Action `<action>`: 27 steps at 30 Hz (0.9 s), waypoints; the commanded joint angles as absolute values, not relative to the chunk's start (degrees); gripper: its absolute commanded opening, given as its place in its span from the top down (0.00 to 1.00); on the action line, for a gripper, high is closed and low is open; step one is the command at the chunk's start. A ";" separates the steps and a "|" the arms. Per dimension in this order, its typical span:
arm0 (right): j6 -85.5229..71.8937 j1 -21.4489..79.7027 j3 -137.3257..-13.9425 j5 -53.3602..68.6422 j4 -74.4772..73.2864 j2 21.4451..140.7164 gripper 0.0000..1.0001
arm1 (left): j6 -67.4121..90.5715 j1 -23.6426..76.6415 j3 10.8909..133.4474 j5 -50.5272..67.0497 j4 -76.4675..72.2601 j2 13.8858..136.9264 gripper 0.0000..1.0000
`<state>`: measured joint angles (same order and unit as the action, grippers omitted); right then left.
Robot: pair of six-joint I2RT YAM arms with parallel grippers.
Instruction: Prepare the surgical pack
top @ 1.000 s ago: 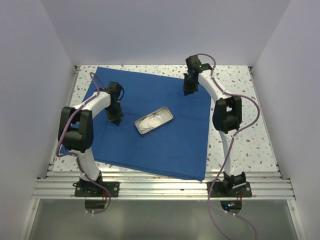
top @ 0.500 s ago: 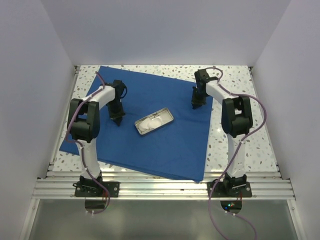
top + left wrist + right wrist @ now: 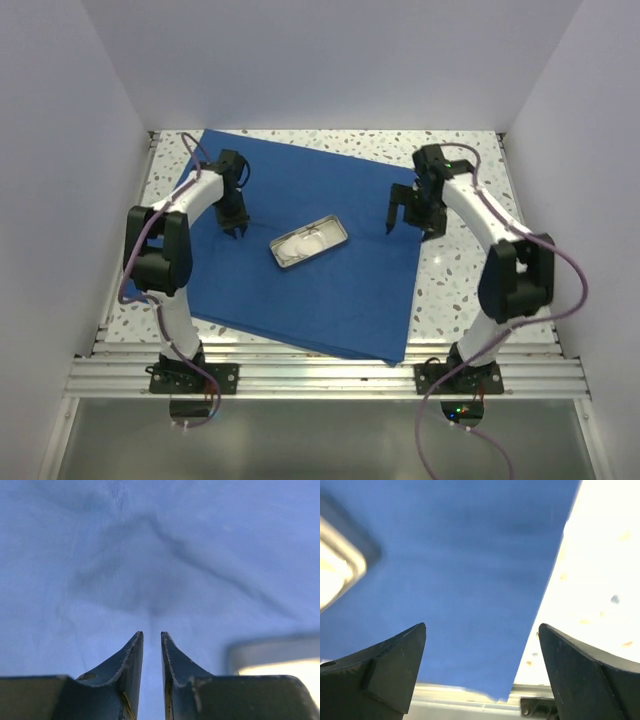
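Observation:
The royal-blue drape (image 3: 330, 290) lies spread flat on the table. On its middle sits the small silver tray (image 3: 308, 243), with white gauze inside. My left gripper (image 3: 233, 229) hovers over the drape just left of the tray. In the left wrist view its fingertips (image 3: 151, 633) stand a narrow gap apart with nothing between them, above creased drape (image 3: 150, 555), and the tray (image 3: 272, 652) is at the right. My right gripper (image 3: 409, 220) stands wide open over the drape's right edge. Below its fingers (image 3: 482, 625) show drape (image 3: 460, 555) and the tray's corner (image 3: 335, 565).
Speckled tabletop (image 3: 470, 270) shows to the right of the drape and in a strip along the back and left. An aluminium rail (image 3: 330, 375) runs along the near edge by the arm bases. White walls close in three sides.
Both grippers have gone from shut to open, the right one wide. The right arm swung right and nearer, to the drape's right edge. The left gripper stayed left of the tray.

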<state>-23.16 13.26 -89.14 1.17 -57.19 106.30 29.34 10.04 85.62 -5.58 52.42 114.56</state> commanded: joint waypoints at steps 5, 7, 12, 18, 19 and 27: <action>-32.95 8.88 -65.67 17.31 -60.73 88.95 0.01 | 28.04 9.49 79.20 -0.27 48.69 100.82 0.74; -34.89 8.88 -61.19 21.16 -60.82 87.19 0.01 | 27.95 9.49 78.75 1.04 48.95 99.24 0.74; -34.72 8.79 -51.98 24.34 -60.21 86.22 0.01 | 28.12 9.49 77.87 3.60 48.08 97.74 0.73; -35.86 8.79 -41.42 24.09 -57.04 79.29 0.01 | 28.83 9.58 75.06 7.29 45.71 96.24 0.73; -36.21 8.88 -40.09 24.00 -55.91 77.45 0.01 | 28.92 9.75 74.19 7.82 45.18 95.37 0.73; -42.54 12.03 -28.31 27.69 -43.34 73.12 0.05 | 28.65 10.11 70.93 7.21 44.30 90.45 0.73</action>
<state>-38.89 10.26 -30.35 25.15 -49.95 73.78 28.93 10.09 71.64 5.98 46.72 94.04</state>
